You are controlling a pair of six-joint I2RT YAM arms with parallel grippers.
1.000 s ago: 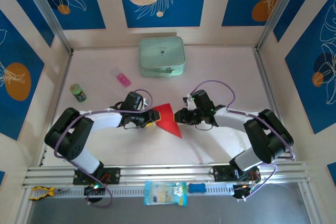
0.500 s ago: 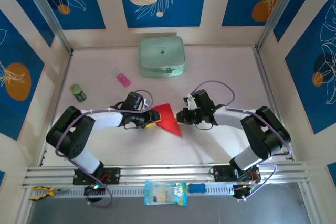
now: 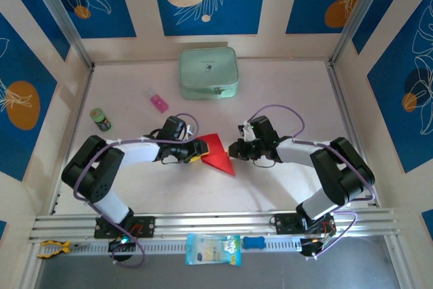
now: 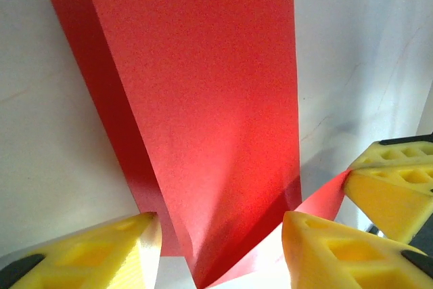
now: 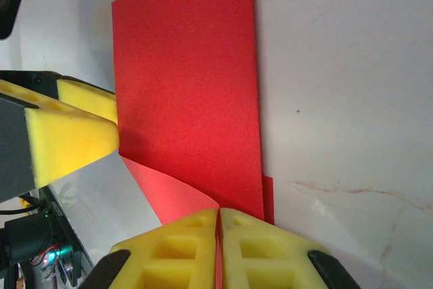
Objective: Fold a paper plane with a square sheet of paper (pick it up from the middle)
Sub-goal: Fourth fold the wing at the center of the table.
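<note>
The square sheet of paper (image 3: 216,154) is bright red and folded into a pointed wedge, lying flat mid-table. In the left wrist view the paper (image 4: 203,99) narrows to a point between my left gripper's (image 4: 220,241) yellow fingers, which stand apart, open, on either side of it. My left gripper (image 3: 198,151) is at the paper's left edge. My right gripper (image 3: 233,148) is at its right edge. In the right wrist view the right gripper (image 5: 220,220) is shut, with a thin lifted flap of the paper (image 5: 189,86) pinched between its pads.
A pale green case (image 3: 208,72) stands at the back centre. A small pink block (image 3: 159,103) and a green can (image 3: 101,120) sit to the left. On the front rail lie a blue packet (image 3: 212,248) and yellow pliers (image 3: 51,248).
My right gripper has closed its fingers onto the paper's right edge. The left gripper has stayed open at the left edge and the paper has barely shifted.
</note>
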